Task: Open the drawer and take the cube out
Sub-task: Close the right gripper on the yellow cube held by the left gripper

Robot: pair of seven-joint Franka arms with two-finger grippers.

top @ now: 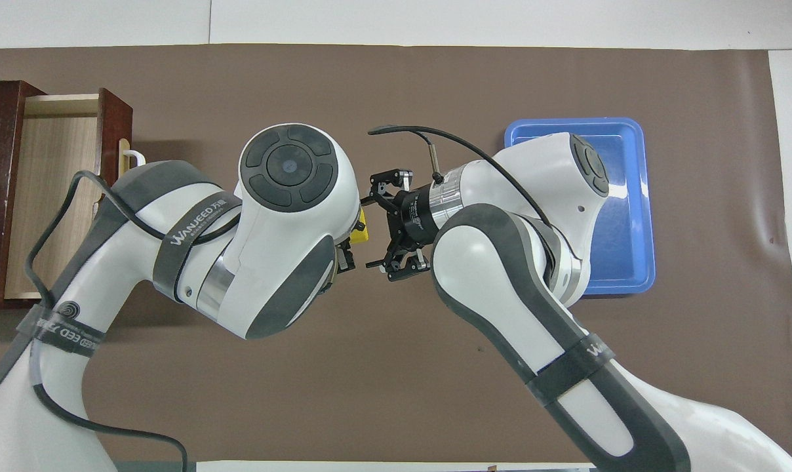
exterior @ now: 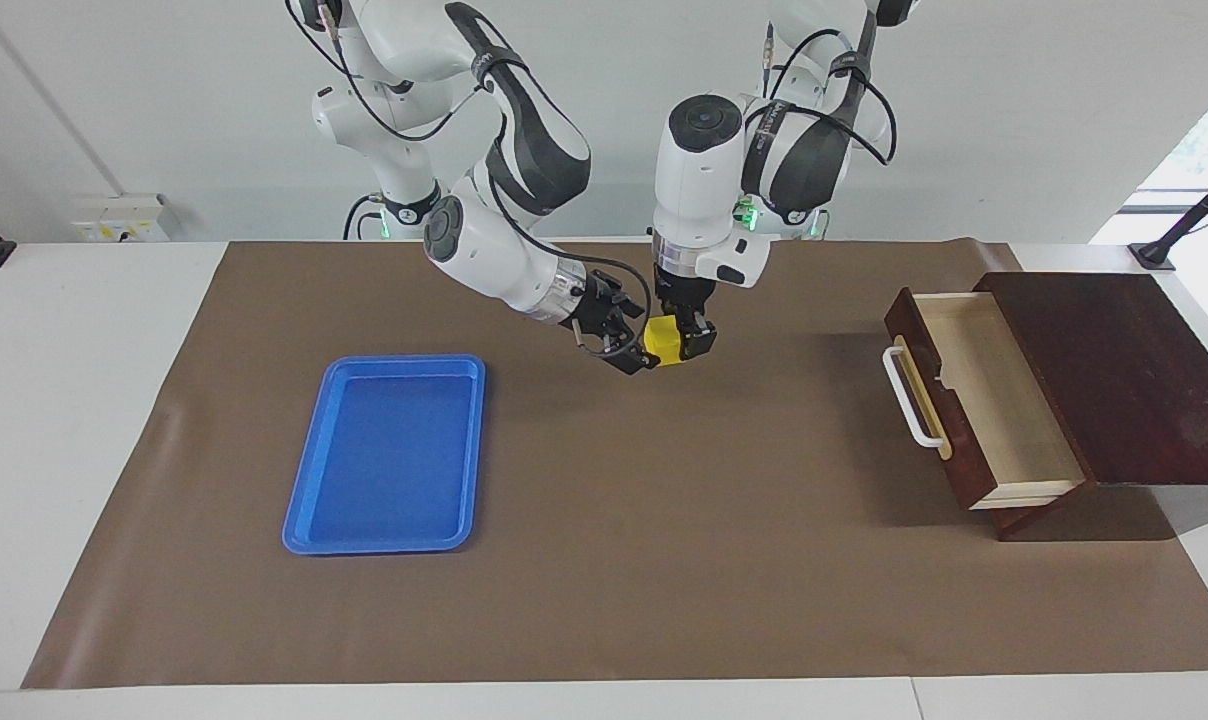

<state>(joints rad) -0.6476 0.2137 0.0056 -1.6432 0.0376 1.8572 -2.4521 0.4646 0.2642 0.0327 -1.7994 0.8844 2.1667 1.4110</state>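
Observation:
The yellow cube (exterior: 664, 340) hangs above the brown mat near the table's middle, held in my left gripper (exterior: 680, 347), which points straight down and is shut on it. My right gripper (exterior: 634, 350) comes in sideways from the right arm's end, open, with its fingertips beside the cube. In the overhead view only a sliver of the cube (top: 360, 231) shows beside the left arm's wrist, and the right gripper (top: 372, 224) is spread wide next to it. The drawer (exterior: 999, 405) stands pulled out with its white handle (exterior: 909, 400) showing and its pale inside bare.
A flat blue tray (exterior: 389, 455) lies on the mat toward the right arm's end, farther from the robots than the grippers. The dark wooden box (exterior: 1114, 370) of the drawer sits at the left arm's end. The brown mat (exterior: 664, 560) covers most of the table.

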